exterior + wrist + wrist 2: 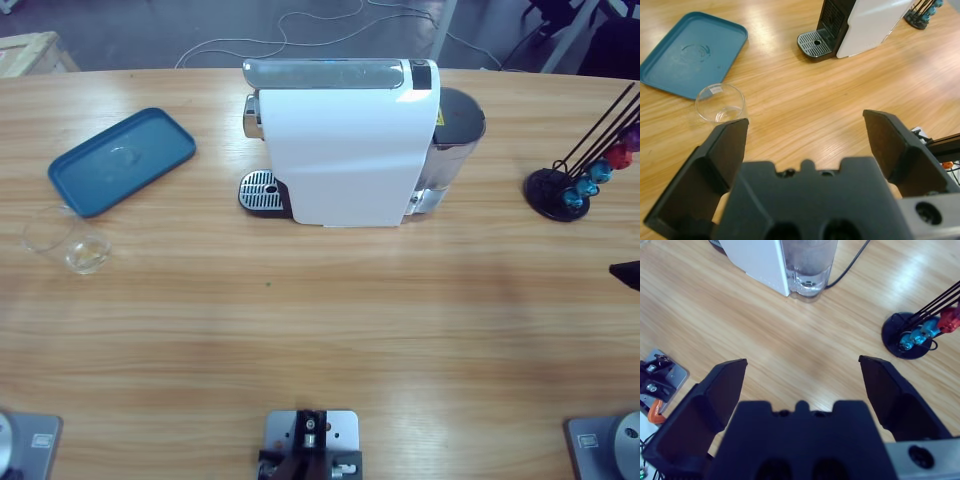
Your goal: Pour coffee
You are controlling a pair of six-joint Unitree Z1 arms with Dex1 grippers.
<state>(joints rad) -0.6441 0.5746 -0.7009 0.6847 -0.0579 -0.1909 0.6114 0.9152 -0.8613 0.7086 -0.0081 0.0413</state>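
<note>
Standing mid-table, machine (345, 150) faces a blue tray (122, 160); a glass (68, 243) (contents unclear, no coffee discernible) sits just beside the tray. Left gripper (807, 137) and right gripper (802, 372) gape wide, holding nothing.

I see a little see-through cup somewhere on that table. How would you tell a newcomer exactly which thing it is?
Start at the big white coffee machine in the middle of the wooden table, then look far towards its drip-grate side to the blue tray. Just beside the tray's near corner stands the glass cup. It is the only clear, round, upright thing there; the tray is flat and opaque blue.
</note>
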